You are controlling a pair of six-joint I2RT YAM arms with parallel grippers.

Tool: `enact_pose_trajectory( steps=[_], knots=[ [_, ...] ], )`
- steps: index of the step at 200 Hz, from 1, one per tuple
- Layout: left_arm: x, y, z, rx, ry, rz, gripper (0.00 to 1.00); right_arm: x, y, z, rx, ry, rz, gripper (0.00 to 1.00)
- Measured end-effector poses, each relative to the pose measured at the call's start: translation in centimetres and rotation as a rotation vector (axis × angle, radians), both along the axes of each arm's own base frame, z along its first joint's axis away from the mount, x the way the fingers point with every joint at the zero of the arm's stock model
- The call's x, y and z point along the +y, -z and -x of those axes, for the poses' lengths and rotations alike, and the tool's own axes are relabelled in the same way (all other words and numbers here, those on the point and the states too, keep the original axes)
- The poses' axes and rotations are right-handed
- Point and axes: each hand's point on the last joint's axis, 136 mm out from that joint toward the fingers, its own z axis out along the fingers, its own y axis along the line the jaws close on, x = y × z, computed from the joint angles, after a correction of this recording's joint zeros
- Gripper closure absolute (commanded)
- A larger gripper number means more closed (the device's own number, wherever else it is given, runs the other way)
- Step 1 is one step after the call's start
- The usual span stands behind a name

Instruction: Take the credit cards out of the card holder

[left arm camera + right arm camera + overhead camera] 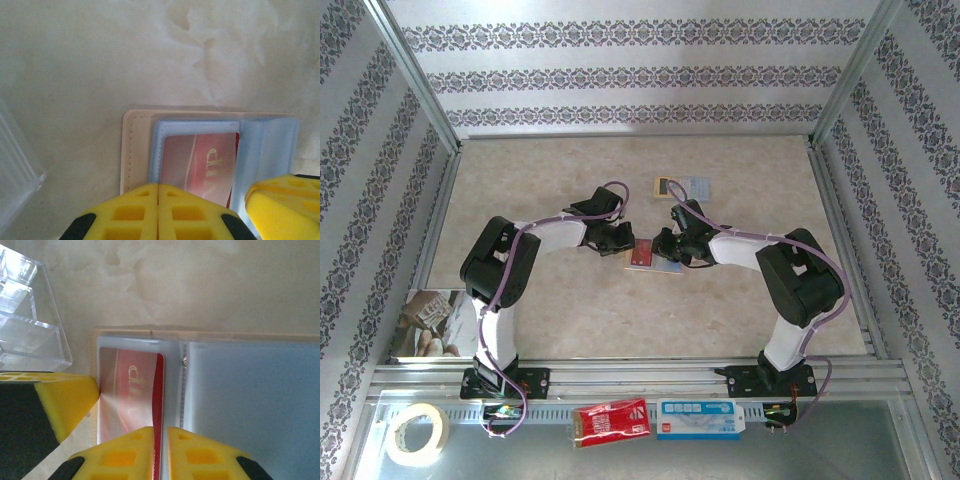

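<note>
One card holder (655,262) lies open mid desk (620,320), beige outside, pale-blue sleeves, one red card (131,385) inside. Left fingers (135,210) are pressed together at its edge. Right fingers (195,450) sit narrow astride the card; I cannot tell if they grip.

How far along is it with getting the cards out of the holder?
Done: the card holder lies open on the table. Now: the right gripper sits astride the red card at its edge, still in its clear sleeve; the left gripper, shut, sits at the holder's edge. Left: pulling cards out.
</note>
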Motion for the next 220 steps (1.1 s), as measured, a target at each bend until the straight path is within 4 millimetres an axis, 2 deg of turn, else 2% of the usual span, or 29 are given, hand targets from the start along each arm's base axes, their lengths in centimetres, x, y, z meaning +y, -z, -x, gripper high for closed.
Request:
enact_pose_trajectory(
  steps=[220],
  knots=[
    [0.0,0.0,0.0,0.000,0.000,0.000,0.94,0.6,1.1,0.2,0.027,-0.028,-0.032,0.85]
  ],
)
